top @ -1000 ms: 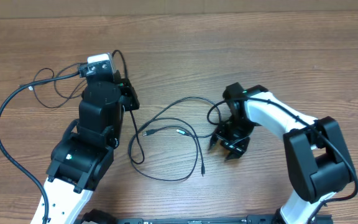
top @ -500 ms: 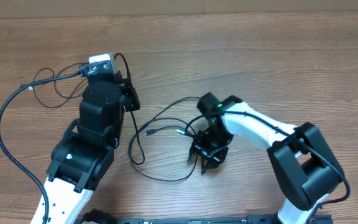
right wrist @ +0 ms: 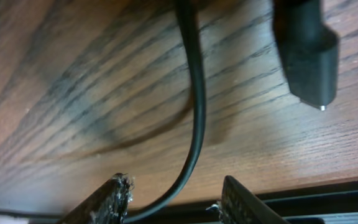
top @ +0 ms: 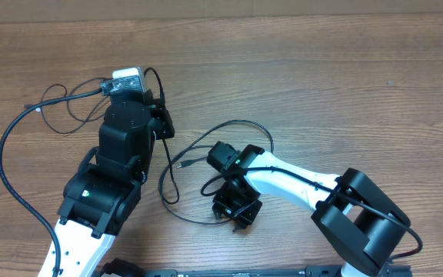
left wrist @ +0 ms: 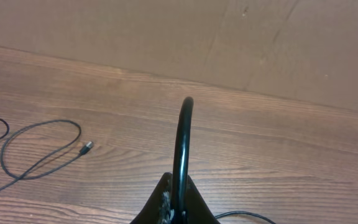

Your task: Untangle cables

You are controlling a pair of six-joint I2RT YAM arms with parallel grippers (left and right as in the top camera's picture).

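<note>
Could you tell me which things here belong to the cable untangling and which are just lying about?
Job: pinched thin black cable in the left gripper; looped thin black cable, centre; plugged thin black cable, far left.
Other: thick black cord fixed to the left arm; wooden table; brown cardboard wall.

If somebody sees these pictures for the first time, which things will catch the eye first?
First, the white-and-black right robot arm stretched across the middle of the brown wooden table, its right gripper low with open jaws astride one of the thin black cables. Then, at the upper left, the left gripper, shut on a black cable loop that stands up from its jaws.
</note>
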